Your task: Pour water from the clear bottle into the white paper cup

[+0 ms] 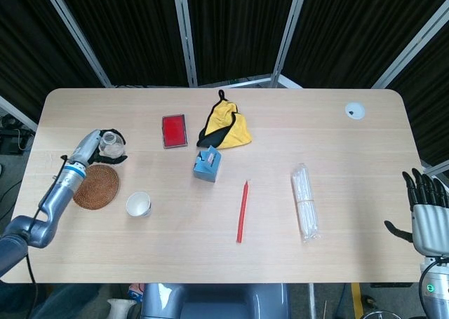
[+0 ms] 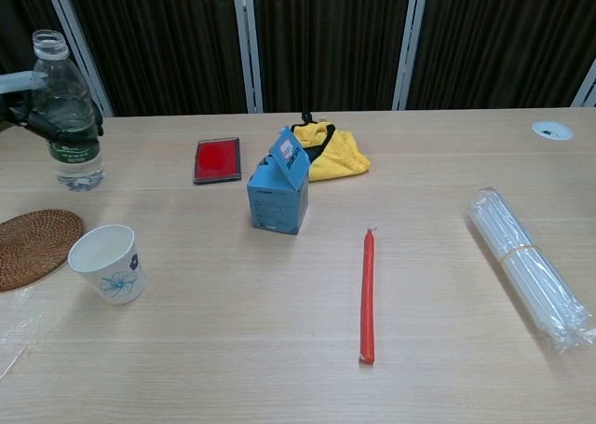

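Observation:
My left hand [image 1: 105,146] grips the clear bottle [image 2: 67,115] around its green label, holding it upright and uncapped above the table's far left. In the head view the bottle [image 1: 110,144] shows from above, its open mouth up. The white paper cup [image 2: 108,263] with a blue flower print stands upright on the table, right of the woven coaster [image 2: 33,246] and nearer me than the bottle. In the head view the cup [image 1: 138,205] is below and right of the bottle. My right hand [image 1: 424,208] hangs past the table's right edge, fingers spread, holding nothing.
A blue carton [image 2: 277,193] with an open flap stands mid-table. Behind it lie a red card case [image 2: 217,158] and a yellow cloth [image 2: 330,151]. A red stick [image 2: 367,294] and a bundle of clear straws [image 2: 531,267] lie to the right. A white disc [image 1: 355,110] sits far right.

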Controlling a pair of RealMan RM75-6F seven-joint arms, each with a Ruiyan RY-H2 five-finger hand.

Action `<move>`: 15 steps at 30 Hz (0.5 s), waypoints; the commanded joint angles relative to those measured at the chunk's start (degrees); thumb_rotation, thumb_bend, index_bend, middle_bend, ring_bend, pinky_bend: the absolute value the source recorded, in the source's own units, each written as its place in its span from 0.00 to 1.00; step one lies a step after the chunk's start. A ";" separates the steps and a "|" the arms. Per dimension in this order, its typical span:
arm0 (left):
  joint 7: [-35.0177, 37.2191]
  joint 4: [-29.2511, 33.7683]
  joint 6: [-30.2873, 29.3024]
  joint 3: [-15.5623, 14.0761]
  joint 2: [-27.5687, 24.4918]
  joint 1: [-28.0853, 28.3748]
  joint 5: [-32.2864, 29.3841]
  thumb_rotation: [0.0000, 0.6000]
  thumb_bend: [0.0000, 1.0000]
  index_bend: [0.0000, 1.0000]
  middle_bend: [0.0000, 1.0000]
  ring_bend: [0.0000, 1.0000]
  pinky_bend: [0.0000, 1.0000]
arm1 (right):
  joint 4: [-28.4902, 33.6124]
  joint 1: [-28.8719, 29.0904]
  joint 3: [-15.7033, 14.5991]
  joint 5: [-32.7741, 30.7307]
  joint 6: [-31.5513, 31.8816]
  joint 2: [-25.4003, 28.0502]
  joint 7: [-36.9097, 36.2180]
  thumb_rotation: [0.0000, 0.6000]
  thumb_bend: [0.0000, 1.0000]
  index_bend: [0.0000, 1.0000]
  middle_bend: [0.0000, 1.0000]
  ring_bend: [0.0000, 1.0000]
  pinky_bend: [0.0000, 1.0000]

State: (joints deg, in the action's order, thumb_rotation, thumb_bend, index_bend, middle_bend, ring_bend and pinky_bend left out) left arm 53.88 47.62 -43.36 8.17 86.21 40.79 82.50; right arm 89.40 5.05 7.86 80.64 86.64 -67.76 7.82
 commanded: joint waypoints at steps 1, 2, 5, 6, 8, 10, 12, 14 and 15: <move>-3.91 1.33 -0.91 -3.13 -3.25 -1.82 2.15 1.00 0.50 0.58 0.46 0.25 0.31 | 0.23 -0.05 -0.20 0.41 0.24 -0.02 0.33 1.00 0.00 0.00 0.00 0.00 0.00; -4.84 1.88 -1.04 -3.91 -4.07 -2.22 2.59 1.00 0.50 0.59 0.46 0.25 0.31 | 0.33 -0.07 -0.23 0.50 0.32 -0.03 0.43 1.00 0.00 0.00 0.00 0.00 0.00; -7.57 3.04 -1.39 -6.04 -5.67 -3.29 3.70 1.00 0.50 0.59 0.46 0.26 0.32 | 0.65 -0.07 -0.27 0.62 0.35 0.00 0.54 1.00 0.00 0.00 0.00 0.00 0.00; -8.32 3.08 -1.57 -6.49 -5.81 -3.54 3.95 1.00 0.50 0.59 0.46 0.26 0.32 | 0.72 -0.04 -0.26 0.68 0.35 0.00 0.59 1.00 0.00 0.00 0.00 0.00 0.00; -9.73 3.17 -1.90 -7.30 -5.93 -3.99 4.39 1.00 0.50 0.59 0.46 0.26 0.32 | 0.88 0.01 -0.24 0.73 0.35 0.01 0.66 1.00 0.00 0.00 0.00 0.00 0.00; -11.19 3.29 -2.23 -8.16 -5.98 -4.33 4.99 1.00 0.50 0.59 0.46 0.26 0.32 | 1.03 0.05 -0.20 0.75 0.33 0.04 0.62 1.00 0.00 0.00 0.00 0.00 0.00; -13.56 3.33 -2.66 -8.93 -5.92 -4.60 5.46 1.00 0.50 0.59 0.46 0.26 0.32 | 1.12 0.08 -0.11 0.63 0.29 0.09 0.64 1.00 0.00 0.00 0.00 0.00 0.00; -15.57 3.39 -2.80 -9.49 -5.86 -4.66 5.85 1.00 0.50 0.59 0.46 0.26 0.32 | 1.11 0.09 -0.09 0.52 0.17 0.13 0.60 1.00 0.00 0.00 0.00 0.00 0.00; -16.59 3.51 -2.83 -9.66 -5.85 -4.67 5.91 1.00 0.50 0.59 0.46 0.26 0.32 | 1.08 0.10 -0.08 0.46 0.11 0.17 0.56 1.00 0.00 0.00 0.00 0.00 0.00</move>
State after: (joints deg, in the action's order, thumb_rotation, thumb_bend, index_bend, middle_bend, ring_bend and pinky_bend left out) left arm 39.14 50.92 -45.87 -0.73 80.36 36.36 87.90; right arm 90.49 5.15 7.77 81.11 86.76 -67.60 8.39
